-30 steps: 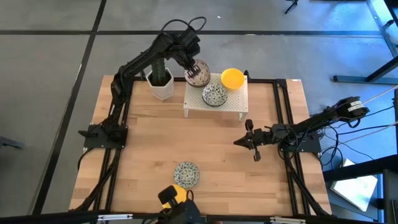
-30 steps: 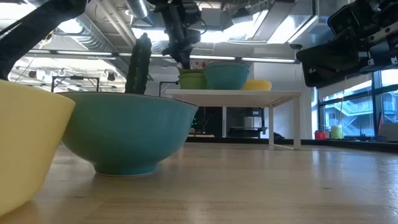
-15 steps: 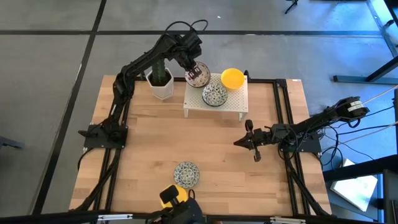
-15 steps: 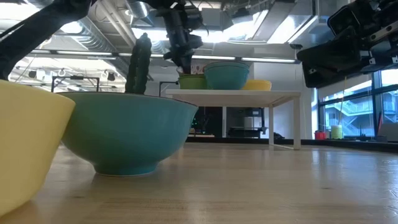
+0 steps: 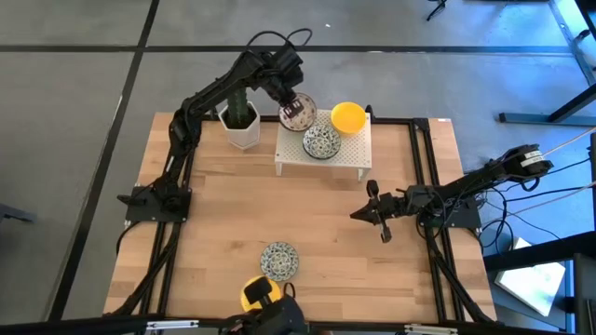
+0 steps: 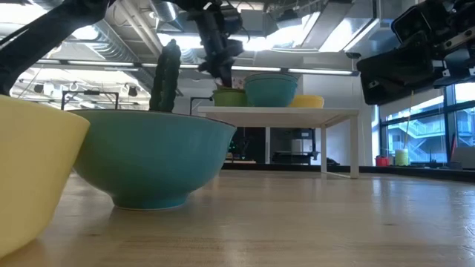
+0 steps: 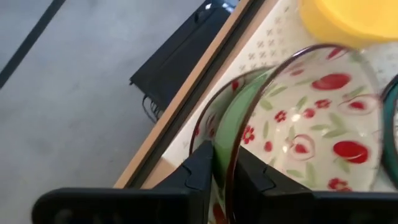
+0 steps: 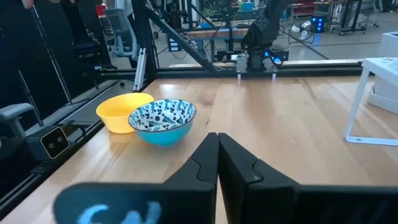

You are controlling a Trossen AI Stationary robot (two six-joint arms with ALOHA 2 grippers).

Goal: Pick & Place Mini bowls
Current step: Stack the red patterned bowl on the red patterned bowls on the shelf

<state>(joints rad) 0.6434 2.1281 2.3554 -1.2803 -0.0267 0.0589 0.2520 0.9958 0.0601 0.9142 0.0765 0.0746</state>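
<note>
While your left tool [image 5: 294, 104] sits at the upper middle of the high view, over the rack's [image 5: 349, 149] left corner, its fingers pinch the rim of a red-speck bowl [image 5: 298, 113] [image 7: 298, 124]. Beside it on the rack you have a blue-green bowl [image 5: 321, 141] and a yellow bowl [image 5: 348, 116]. At the bottom centre of the surface [image 5: 223, 214] lie another blue-green bowl [image 5: 278, 260] and a yellow one [image 5: 251, 291], touching. Your right tool [image 5: 374, 210] waits right of centre, fingers pressed together.
</note>
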